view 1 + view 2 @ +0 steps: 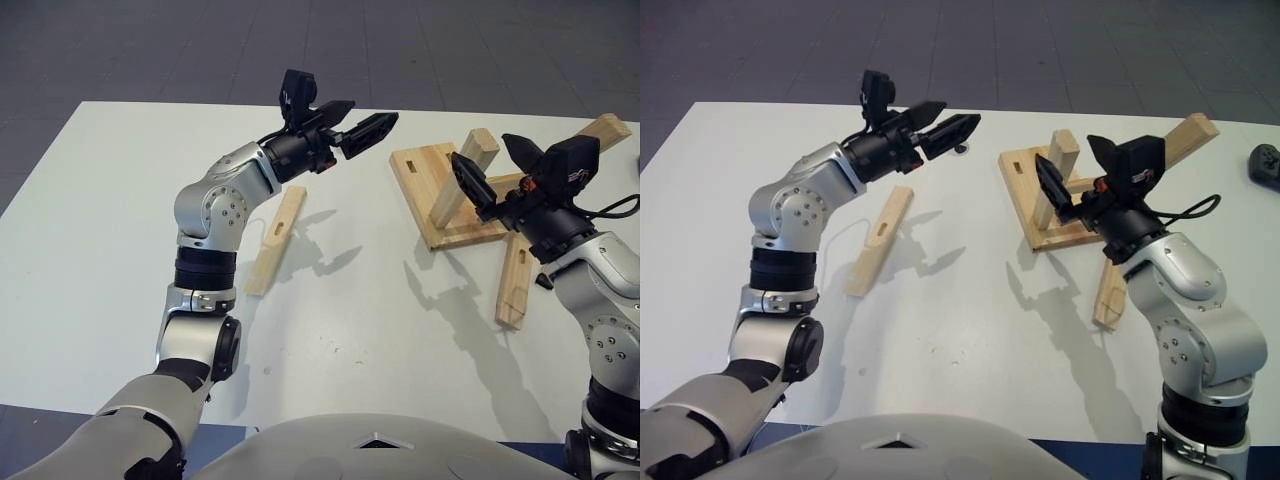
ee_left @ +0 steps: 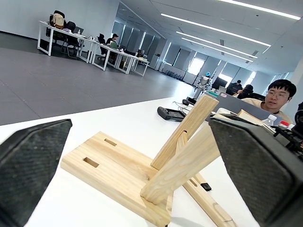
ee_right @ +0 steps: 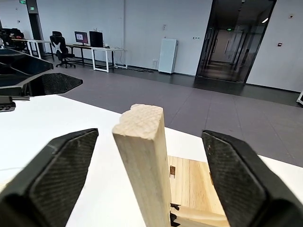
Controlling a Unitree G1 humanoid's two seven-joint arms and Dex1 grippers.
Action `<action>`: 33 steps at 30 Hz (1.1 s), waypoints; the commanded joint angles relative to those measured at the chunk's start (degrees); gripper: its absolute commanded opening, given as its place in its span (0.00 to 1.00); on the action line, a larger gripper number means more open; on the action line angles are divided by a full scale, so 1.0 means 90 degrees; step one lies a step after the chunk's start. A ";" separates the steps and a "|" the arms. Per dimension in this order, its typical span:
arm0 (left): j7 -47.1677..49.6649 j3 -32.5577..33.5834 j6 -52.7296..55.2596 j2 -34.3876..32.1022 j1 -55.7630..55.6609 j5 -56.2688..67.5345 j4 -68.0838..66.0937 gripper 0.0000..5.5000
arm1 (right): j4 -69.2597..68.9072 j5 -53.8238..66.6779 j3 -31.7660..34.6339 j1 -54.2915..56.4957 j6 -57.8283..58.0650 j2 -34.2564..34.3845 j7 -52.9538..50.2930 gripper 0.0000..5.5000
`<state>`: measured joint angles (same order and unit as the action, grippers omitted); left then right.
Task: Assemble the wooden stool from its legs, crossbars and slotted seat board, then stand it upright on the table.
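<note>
seat board (image 1: 415, 170): flat pale-wood square with rectangular slots, far right on smooth white table (image 1: 120, 200) | square-section leg (image 1: 465, 178) rises tilted from it | left gripper (image 1: 375, 112): jaws wide, raised left of board | right gripper (image 1: 482, 150): jaws wide either side of leg top, not touching | slotted bar (image 1: 276, 240) lies flat, left

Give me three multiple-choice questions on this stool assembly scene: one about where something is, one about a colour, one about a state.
1. Where is the slotted wooden piece on the robot's left side?
A) lying flat on the table
B) on the floor
C) held in the air

2. What colour is the table top?
A) black
B) white
C) green

3. How is the right gripper?
A) shut tight
B) covered by a cloth
C) open

Answers:
1. A, the piece rests on the table surface with its shadow beside it.
2. B, the bare surface is white.
3. C, its two fingers stand well apart.
</note>
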<state>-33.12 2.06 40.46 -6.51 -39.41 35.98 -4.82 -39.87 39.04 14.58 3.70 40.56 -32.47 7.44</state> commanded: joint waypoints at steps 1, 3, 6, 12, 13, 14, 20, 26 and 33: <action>0.0193 0.0079 0.0139 0.0054 0.0201 0.0052 0.0164 0.98 | -0.0124 -0.0169 -0.0076 0.0109 0.0113 0.0053 -0.0108 0.57; 0.0257 0.0101 0.0160 0.0081 0.0232 0.0069 0.0212 0.98 | -0.0149 -0.0243 -0.0099 0.0111 0.0131 0.0081 -0.0138 0.51; 0.0290 0.0109 0.0179 0.0099 0.0262 0.0065 0.0253 0.98 | -0.0184 -0.0323 -0.0141 0.0097 0.0134 0.0114 -0.0159 0.42; 0.0305 0.0141 0.0151 0.0085 0.0185 0.0036 0.0152 0.98 | -0.0233 -0.0385 -0.0084 0.0081 0.0232 0.0169 -0.0206 0.25; 0.0296 0.0125 0.0129 0.0071 0.0179 0.0007 0.0140 0.98 | -0.0237 -0.0390 -0.0076 0.0079 0.0249 0.0173 -0.0202 0.22; 0.0301 0.0121 0.0120 0.0070 0.0179 -0.0004 0.0135 0.98 | -0.0239 -0.0376 -0.0066 0.0083 0.0268 0.0193 -0.0199 0.20; 0.0240 0.0127 0.0076 -0.0036 0.0190 -0.0062 0.0072 0.98 | -0.0077 -0.0129 0.0053 0.0114 0.0043 -0.0101 0.0653 0.20; -0.0020 0.0145 0.0015 -0.0413 0.0096 -0.0197 -0.0213 0.98 | 0.0635 0.0895 0.0866 -0.0342 0.0017 -0.1174 0.3302 0.20; -0.0162 0.0101 0.0058 -0.0556 0.0172 -0.0185 -0.0266 0.98 | 0.1659 0.1485 0.1010 -0.0257 0.0247 -0.2217 0.5280 0.20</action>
<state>-34.13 3.26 40.81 -10.97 -37.75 34.99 -6.92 -27.31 49.93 24.79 2.04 39.28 -49.71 50.04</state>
